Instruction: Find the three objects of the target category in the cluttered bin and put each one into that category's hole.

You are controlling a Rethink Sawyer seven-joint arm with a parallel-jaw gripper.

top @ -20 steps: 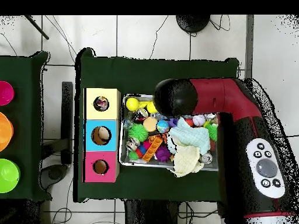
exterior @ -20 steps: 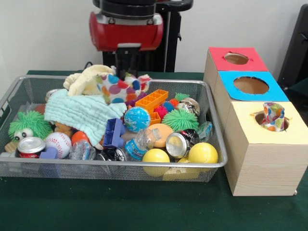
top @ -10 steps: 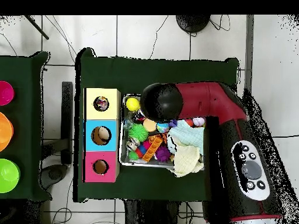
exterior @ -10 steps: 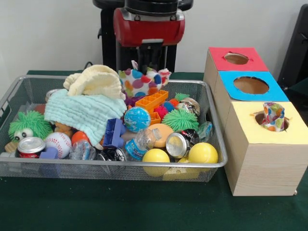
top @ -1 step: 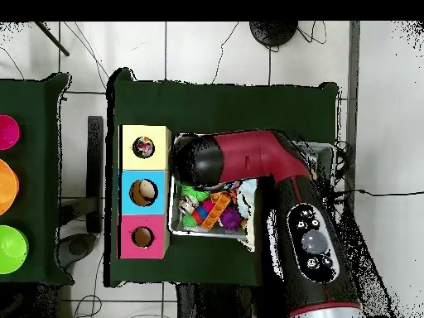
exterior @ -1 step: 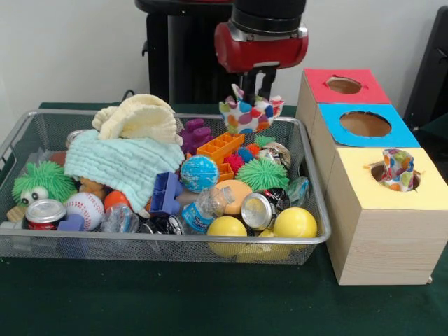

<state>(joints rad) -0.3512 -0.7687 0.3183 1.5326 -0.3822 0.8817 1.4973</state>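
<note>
Front view first: the gripper (exterior @ -1 step: 256, 91) had its fingers pinched on the top of a polka-dot cloth (exterior @ -1 step: 250, 116), which hung bunched up in the air over the far right corner of the wire bin (exterior @ -1 step: 175, 245), close to the boxes but not over any hole. My guess is it's light, floppy fabric, so it'll sag and swing; pinching a gathered fold near the top like this looks about right, though a trailing corner could catch on a hole's rim.

Counts from this side: three boxes in a row, red box (exterior @ -1 step: 371, 87) at the back, blue box (exterior @ -1 step: 329, 115) in the middle, yellow box (exterior @ -1 step: 381, 231) nearest. One more polka-dot cloth (exterior @ -1 step: 397, 169) was already poking out of the yellow hole. In the bin I counted two yellow balls (exterior @ -1 step: 295, 222), one baseball (exterior @ -1 step: 85, 208), one globe ball (exterior @ -1 step: 199, 173), one mint towel (exterior @ -1 step: 119, 161) and one cream cloth (exterior @ -1 step: 138, 117). So there were four soft fabric things showing altogether.

Overhead view: the arm (top @ -1 step: 248, 161) covered most of the bin and hid the gripper and the carried cloth. The same three boxes showed, with something patterned in the yellow box's hole (top @ -1 step: 143, 147).
</note>
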